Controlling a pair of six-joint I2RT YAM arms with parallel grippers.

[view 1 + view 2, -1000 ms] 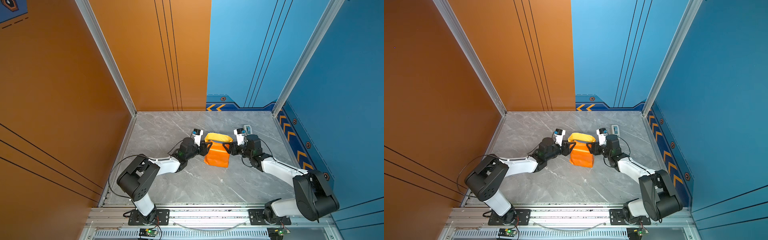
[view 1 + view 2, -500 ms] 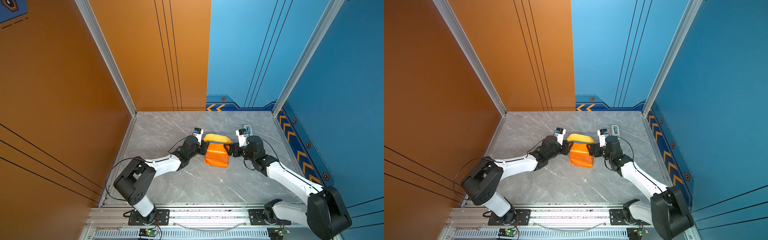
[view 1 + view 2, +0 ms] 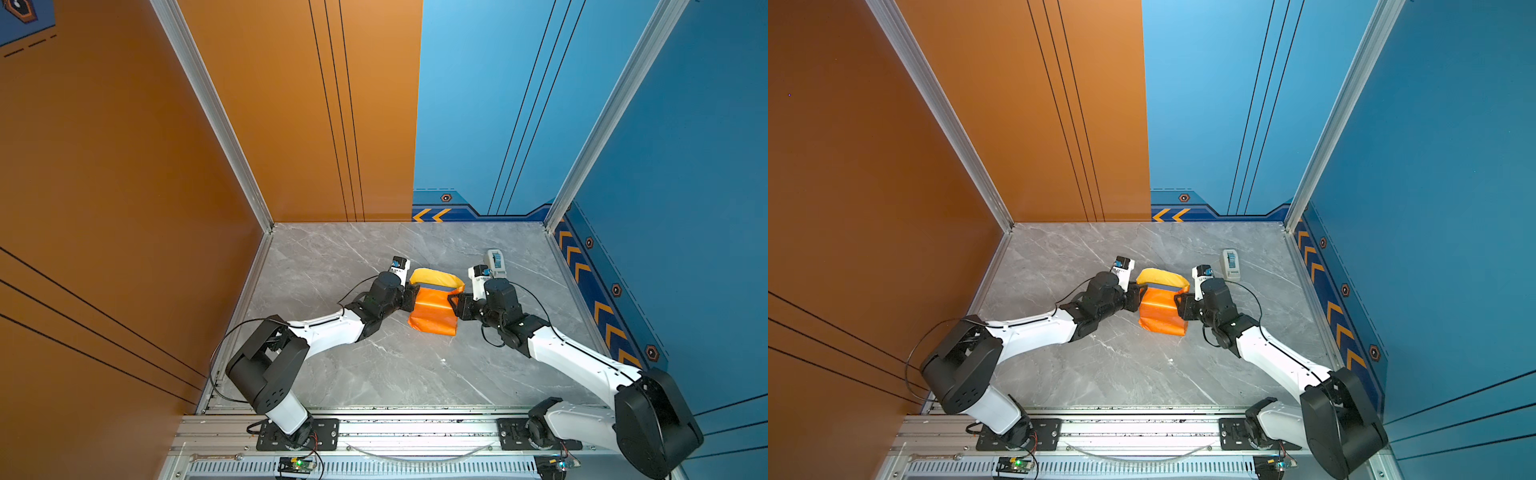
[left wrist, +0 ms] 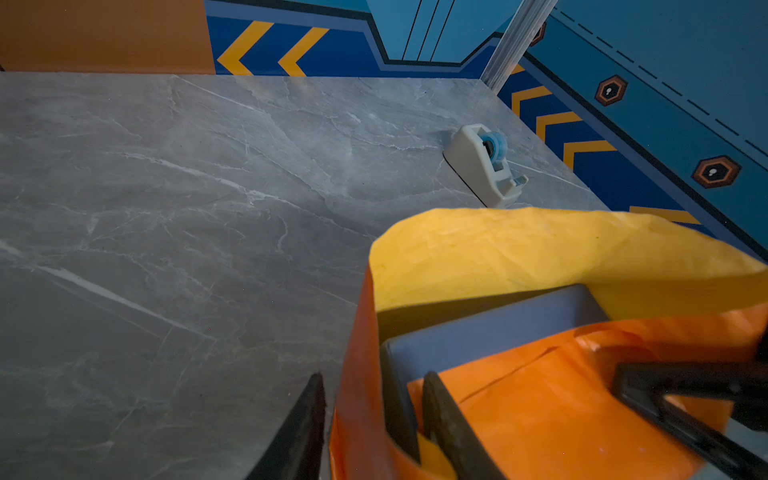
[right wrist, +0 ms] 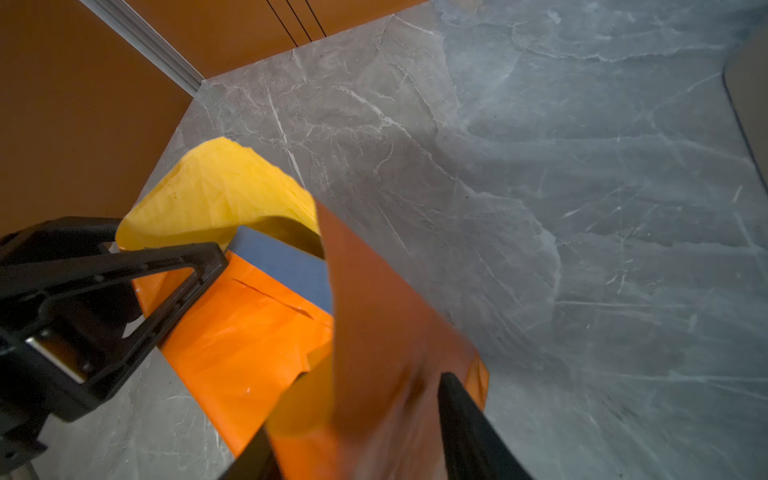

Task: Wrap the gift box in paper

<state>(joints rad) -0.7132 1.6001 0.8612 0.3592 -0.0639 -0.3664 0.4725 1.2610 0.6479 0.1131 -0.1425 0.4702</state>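
The gift box (image 4: 490, 328) sat mid-table (image 4: 166, 208), nearly all swallowed by the paper (image 4: 561, 415). Only a grey-blue strip of its top showed, plus a dark bit of one side in the L wrist view. Both top views gave just that thin strip. The paper was orange face out, w/ a pale yellow lip curling up past the box's far end and one flap lying over the top. A thin dark line ran across that flap: crease or tear, couldn't say.

My left gripper (image 4: 378, 428) (image 3: 411, 293) was at the box's left side. Its fingers stood part open, one outside the orange wall over bare table, the other inside, over the flap. The wall and the box's edge sat btwn them. The paper hid the inner faces, so I couldn't tell whether I was really pinching anything.

My right gripper (image 5: 357, 444) (image 3: 454, 301) was at the right side, astride a raised flap that looked brown in shadow in the R wrist view. One finger was half hidden behind that flap, the other touching or just beside its edge, all smeared by blur. Jaws were apart, but grip or no grip: couldn't tell.

The tape dispenser (image 4: 484, 166) stood further back, near the right wall, apart from the box. In a top view its near end was hard to separate from my R wrist cam (image 3: 480, 274).
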